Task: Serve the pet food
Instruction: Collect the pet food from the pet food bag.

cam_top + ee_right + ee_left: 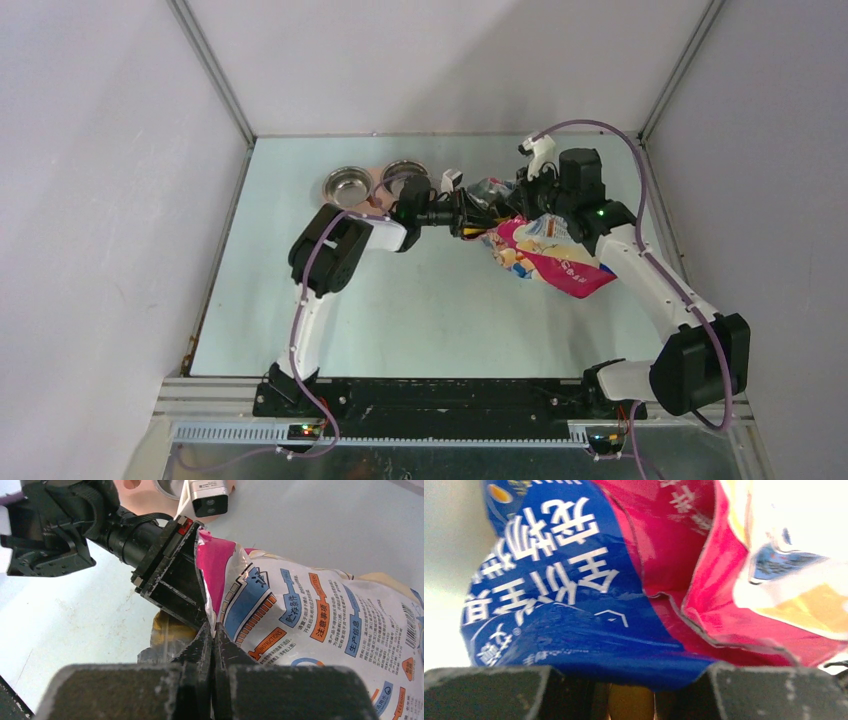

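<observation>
I can't see any kibble, only its pack: the cat food bag (548, 258), glossy blue, pink and white, sits over the far right part of the counter (420, 320). It is tilted, with its crumpled top toward the middle and its bottom out toward the right. Whether its lower end rests on the counter I cannot tell.

My right claw (212, 640) is clenched, and the pink edge of the bag's top runs straight into the closed fingers, so it is gripping the bag there. My left claw (631, 690) reaches in from the left and meets that same end of the bag. In its own camera the printed film fills nearly the whole view. Between its fingers sits a yellow scoop (631, 705) (only a small piece of it shows), and the claw is closed on it.

Just left of the two claws, at the far edge, stands the pink feeder (376, 180) with its two steel bowls.
</observation>
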Controlling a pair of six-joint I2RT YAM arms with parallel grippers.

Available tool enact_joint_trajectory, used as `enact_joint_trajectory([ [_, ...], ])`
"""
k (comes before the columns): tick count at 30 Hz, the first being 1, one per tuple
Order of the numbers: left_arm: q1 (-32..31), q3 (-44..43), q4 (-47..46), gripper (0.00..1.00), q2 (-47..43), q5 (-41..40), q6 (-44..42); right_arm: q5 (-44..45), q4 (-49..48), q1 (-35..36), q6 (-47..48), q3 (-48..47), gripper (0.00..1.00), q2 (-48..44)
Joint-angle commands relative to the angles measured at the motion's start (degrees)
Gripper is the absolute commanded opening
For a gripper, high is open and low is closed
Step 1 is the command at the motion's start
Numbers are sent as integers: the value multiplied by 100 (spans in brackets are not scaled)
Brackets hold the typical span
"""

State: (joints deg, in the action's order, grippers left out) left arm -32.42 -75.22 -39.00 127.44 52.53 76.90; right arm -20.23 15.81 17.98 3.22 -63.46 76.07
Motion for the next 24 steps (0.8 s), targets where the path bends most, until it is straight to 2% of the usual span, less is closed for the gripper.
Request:
enact_joint_trajectory([
  [1, -287, 115, -2486, 0, 208, 462, 1882, -188, -318, -232, -43, -41, 0, -210],
  [7, -244, 217, -2874, 0, -21, 440, 2146, -312, -291, -497, -39, -8, 0, -184],
  [17, 327, 726, -2153, 0, -838, 728, 1539, -483, -241, -721, 214, 62, 0, -270],
  [24, 612, 1126, -2302, 0, -1204, 1028, 1472, -616, -197, -779, 322, 62, 0, -159],
])
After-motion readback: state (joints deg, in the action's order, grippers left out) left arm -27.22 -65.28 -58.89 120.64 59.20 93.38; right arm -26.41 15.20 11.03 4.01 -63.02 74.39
